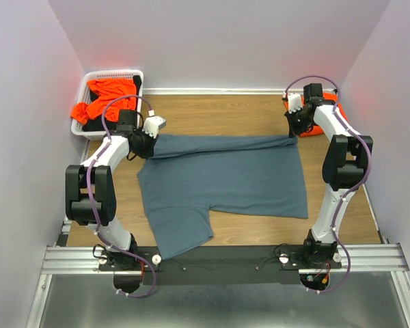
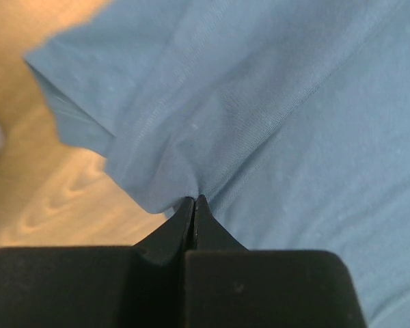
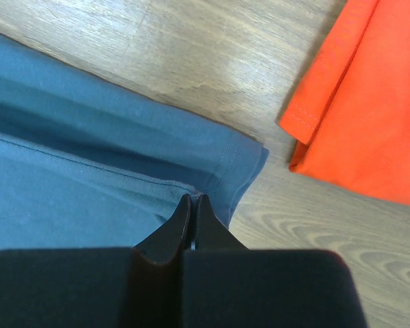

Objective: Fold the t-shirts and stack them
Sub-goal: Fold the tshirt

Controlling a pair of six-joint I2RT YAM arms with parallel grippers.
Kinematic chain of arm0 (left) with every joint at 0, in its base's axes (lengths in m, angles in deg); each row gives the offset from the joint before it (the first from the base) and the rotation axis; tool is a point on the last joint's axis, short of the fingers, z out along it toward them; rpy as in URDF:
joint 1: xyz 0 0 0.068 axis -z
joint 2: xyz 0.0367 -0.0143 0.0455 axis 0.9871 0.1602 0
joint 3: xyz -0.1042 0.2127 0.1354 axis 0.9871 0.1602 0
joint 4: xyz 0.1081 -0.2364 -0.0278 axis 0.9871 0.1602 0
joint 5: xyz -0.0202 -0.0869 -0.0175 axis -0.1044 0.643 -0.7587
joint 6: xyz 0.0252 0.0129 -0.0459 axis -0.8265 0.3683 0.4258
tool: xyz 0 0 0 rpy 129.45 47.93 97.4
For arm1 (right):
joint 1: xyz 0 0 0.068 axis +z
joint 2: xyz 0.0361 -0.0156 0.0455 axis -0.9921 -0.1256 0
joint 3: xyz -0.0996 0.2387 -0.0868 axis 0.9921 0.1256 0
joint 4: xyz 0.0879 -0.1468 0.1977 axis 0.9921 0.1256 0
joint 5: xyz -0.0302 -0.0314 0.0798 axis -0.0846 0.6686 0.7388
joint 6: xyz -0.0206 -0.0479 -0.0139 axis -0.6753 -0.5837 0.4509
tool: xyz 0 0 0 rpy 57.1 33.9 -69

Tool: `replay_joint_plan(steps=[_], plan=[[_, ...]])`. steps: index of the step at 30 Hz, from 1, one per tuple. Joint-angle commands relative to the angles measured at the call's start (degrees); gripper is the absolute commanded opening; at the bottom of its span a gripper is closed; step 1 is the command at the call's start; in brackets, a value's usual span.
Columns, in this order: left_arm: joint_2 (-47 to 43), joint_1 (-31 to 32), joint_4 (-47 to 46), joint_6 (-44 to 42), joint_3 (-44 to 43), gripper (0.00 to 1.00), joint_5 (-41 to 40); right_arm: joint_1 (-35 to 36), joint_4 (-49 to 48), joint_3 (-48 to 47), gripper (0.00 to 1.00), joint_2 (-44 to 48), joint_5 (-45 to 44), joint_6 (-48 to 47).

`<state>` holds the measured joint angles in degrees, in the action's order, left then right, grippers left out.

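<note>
A slate blue-grey t-shirt [image 1: 225,181] lies spread across the wooden table, its far edge folded over toward the near side. My left gripper [image 1: 142,145] is shut on its far left part, pinching a pucker of blue cloth [image 2: 191,137] at the fingertips. My right gripper [image 1: 295,128] is shut on the far right corner, where the hemmed edge [image 3: 225,160] meets the jaws. A folded orange t-shirt [image 1: 321,117] lies just behind the right gripper, its corner [image 3: 355,102] close by. More orange t-shirts [image 1: 106,96] are heaped in the basket.
A white slotted basket [image 1: 133,74] stands at the far left corner against the wall. Bare wood [image 1: 219,113] lies behind the shirt. White walls close in on the left, back and right. The black rail [image 1: 219,258] with the arm bases runs along the near edge.
</note>
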<state>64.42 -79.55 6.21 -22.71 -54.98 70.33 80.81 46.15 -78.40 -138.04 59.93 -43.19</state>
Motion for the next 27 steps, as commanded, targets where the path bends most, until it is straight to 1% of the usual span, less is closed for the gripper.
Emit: replay_joint_plan(steps=[1, 8, 15, 16, 17, 18, 19, 20, 21, 23, 24, 27], plan=[[-2.4, 0.6, -1.6, 1.1, 3.0, 0.0, -2.1, -0.6, 0.1, 0.4, 0.01, -0.1, 0.0, -1.2], [-0.7, 0.7, -2.2, 1.0, 4.4, 0.0, -4.4, -0.6, 0.1, 2.5, 0.01, 0.5, -0.1, -1.9], [-0.5, 0.7, -2.2, 0.3, 5.7, 0.0, -4.5, -0.6, 0.1, 5.8, 0.01, 2.0, 0.5, -3.9], [-0.5, 0.7, -2.1, 0.0, 5.9, 0.0, -4.4, -0.6, 0.2, 6.4, 0.03, 2.4, 0.6, -4.1], [-0.5, 0.7, -1.8, -0.2, 5.9, 0.0, -4.4, -0.6, 0.2, 6.6, 0.08, 2.6, 0.6, -4.3], [-0.5, 0.7, -1.1, -0.6, 5.9, 0.0, -3.7, -0.6, 0.2, 7.0, 0.26, 2.8, 0.5, -4.8], [-0.6, 0.7, -0.4, -1.3, 5.6, 0.03, -3.1, -0.6, 0.2, 7.1, 0.35, 3.3, 0.6, -4.9], [-0.7, 0.7, 0.6, -2.0, 5.2, 0.09, -2.3, -0.6, 0.2, 7.4, 0.42, 4.1, 0.5, -5.0], [-1.7, 0.7, 2.1, -3.3, 5.0, 0.18, -1.9, -0.6, 0.2, 8.0, 0.49, 4.8, 0.3, -5.2], [-3.7, 0.2, 4.6, -5.1, 3.8, 0.25, 0.9, -0.6, 0.3, 8.3, 0.52, 7.0, 0.0, -5.4], [-4.3, -0.4, 5.3, -5.5, 2.3, 0.34, 2.7, -0.6, 0.4, 8.3, 0.52, 7.7, 0.0, -5.7], [-4.6, -0.8, 7.7, -6.1, -1.6, 0.37, 3.7, -0.6, 0.8, 7.9, 0.53, 9.9, 0.6, -6.2]])
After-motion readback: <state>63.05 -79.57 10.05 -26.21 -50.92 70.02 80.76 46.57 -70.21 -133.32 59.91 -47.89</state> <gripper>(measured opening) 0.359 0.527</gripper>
